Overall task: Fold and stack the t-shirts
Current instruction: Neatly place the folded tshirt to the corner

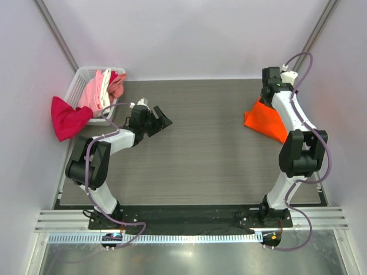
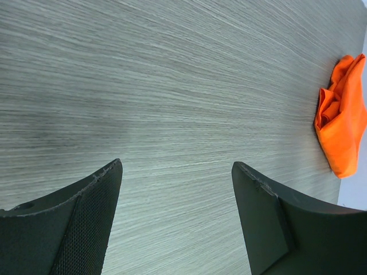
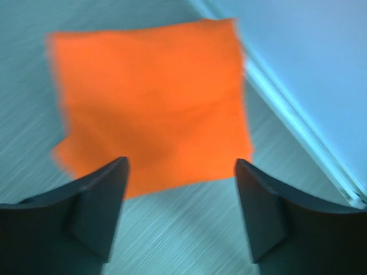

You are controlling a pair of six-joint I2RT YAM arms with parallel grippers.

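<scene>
So far only the orange t-shirt [image 1: 262,123] looks folded, lying flat by the right edge near the far corner, under the right gripper [image 3: 180,189], whose jaws stand wide and empty. The magenta-red t-shirt [image 1: 67,119] hangs crumpled over the basket [image 1: 86,70] at the far left corner and the pink, white and salmon t-shirts [image 1: 104,87] are bunched inside it, so with the left gripper [image 2: 178,189] also wide and empty, most folding and all stacking remains.

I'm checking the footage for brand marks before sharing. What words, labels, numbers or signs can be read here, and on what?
None can be read.
The orange shirt, the red shirt, the basket and the table show no print.
Anything on the left arm or right arm is too small to tell.
</scene>
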